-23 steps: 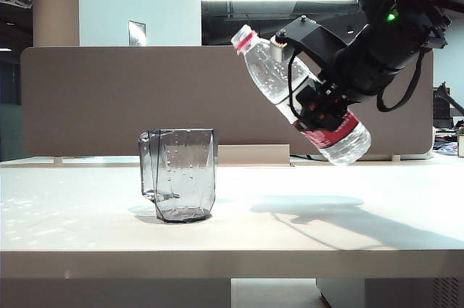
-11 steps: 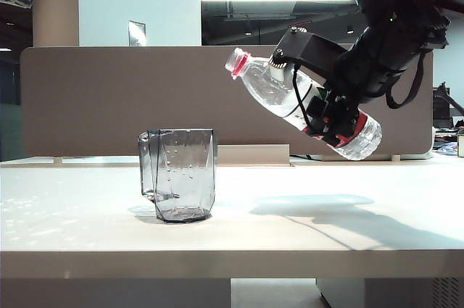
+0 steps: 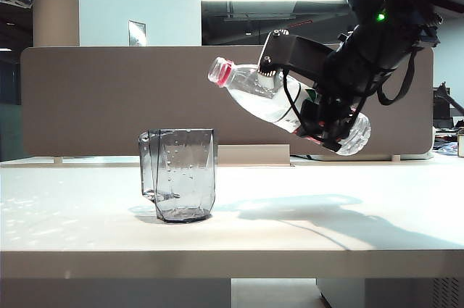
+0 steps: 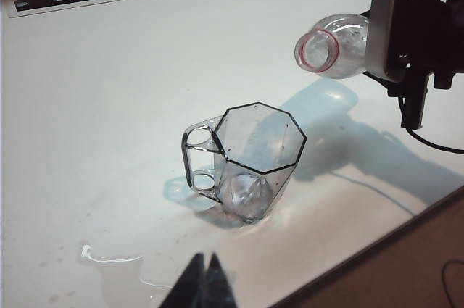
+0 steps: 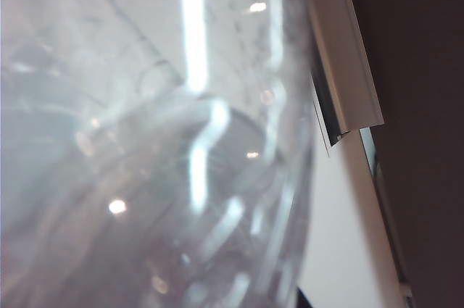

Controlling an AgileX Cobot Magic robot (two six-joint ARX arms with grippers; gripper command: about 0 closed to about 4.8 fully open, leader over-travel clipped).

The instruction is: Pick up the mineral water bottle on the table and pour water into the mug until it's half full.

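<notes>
- Presently, the clear plastic mineral water bottle with red neck ring [image 3: 290, 103] is held tilted, uncapped, by the right gripper [image 3: 326, 116], jaws clenched on it, above the off-white desk [image 3: 304, 228].
- The smoky-grey faceted transparent mug [image 3: 178, 174] is stood on the desk, apart from the bottle.
- The left gripper [image 4: 204, 284] is hung near the mug, jaws closed together.

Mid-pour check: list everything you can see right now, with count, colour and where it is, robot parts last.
mineral water bottle: one, clear with red neck ring, uncapped, held tilted in the air, mouth towards the mug, up and right of it.
mug: one, smoky-grey transparent, upright on the table, handle on the left in the exterior view.
table: one, off-white, with small wet spots near the mug.
partition: one, brown-grey, behind the table.
right gripper: one, black, shut on the mineral water bottle at its lower body.
left gripper: one, dark, high over the table near the mug, jaws together, holding nothing.
</notes>
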